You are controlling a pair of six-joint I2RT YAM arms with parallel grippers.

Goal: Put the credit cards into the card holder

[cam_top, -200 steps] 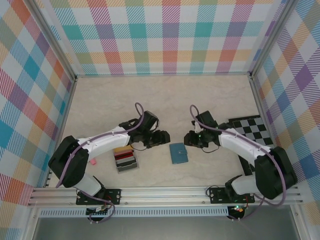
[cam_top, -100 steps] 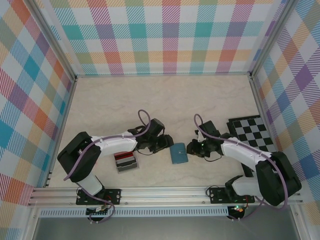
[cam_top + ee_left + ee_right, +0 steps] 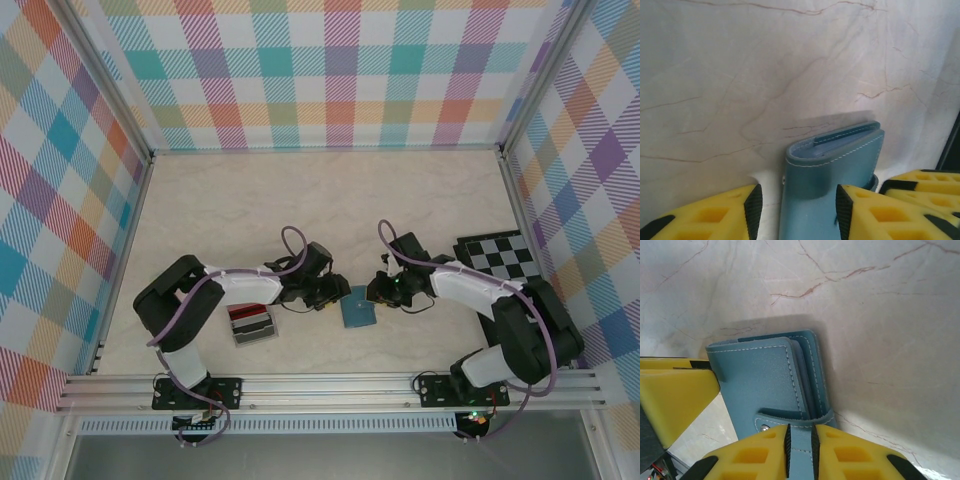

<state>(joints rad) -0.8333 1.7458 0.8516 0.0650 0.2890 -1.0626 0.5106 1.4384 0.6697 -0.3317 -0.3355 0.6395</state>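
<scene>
The teal-blue card holder [image 3: 357, 309] lies folded on the marble table between both arms. My left gripper [image 3: 328, 293] straddles its folded end [image 3: 832, 165]: the right pad [image 3: 842, 212] touches the leather, and a gap remains at the left pad [image 3: 754, 210], so the jaws stand open. My right gripper [image 3: 380, 293] comes from the other side and is closing over the holder's snap tab [image 3: 800, 427]. The holder's cover [image 3: 760, 385] is folded over it. The credit cards [image 3: 250, 318], red, black and grey, stand to the left in a small grey rack.
A black-and-white chequered board [image 3: 505, 258] lies at the right, beside the right arm. The grey rack [image 3: 255, 332] sits under the left forearm. Plaid walls enclose the table, and an aluminium rail [image 3: 330, 385] runs along the near edge. My left finger [image 3: 675, 400] shows beside the holder.
Both grippers have closed in on the card holder from either side and dropped to it. Their jaws have narrowed; the right one is still closing over the snap tab.
</scene>
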